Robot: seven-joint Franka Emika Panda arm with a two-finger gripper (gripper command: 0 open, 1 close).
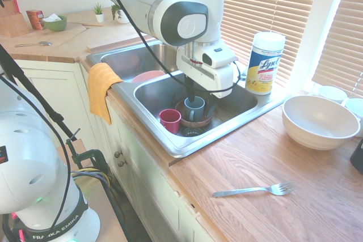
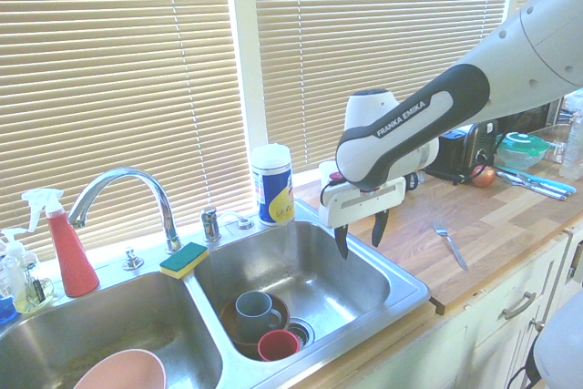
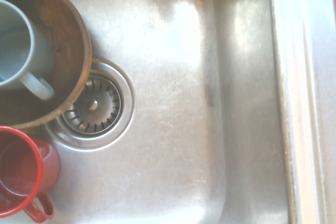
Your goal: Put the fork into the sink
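Gripper wide over sink, fork on counter

First exterior view: in the sink [image 1: 176,152] sit a red mug [image 1: 170,120] and a blue-grey mug [image 1: 194,107]; beside it stand wipes [image 1: 265,63]. The fork [image 1: 255,190] lies on the counter near the sink.

Second exterior view: the gripper [image 2: 361,241], fingers wide apart and empty, hangs over the sink.

Wrist view: the blue-grey mug stands in a brown bowl [image 3: 65,24] within the sink.

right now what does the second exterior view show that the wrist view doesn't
Only the second exterior view: the open gripper, the fork on the counter, the chrome faucet and the sponge.
Only the wrist view: nothing I can make out, though the drain's slots are clearer there.
Both: the sink, the blue-gray mug and the red mug.
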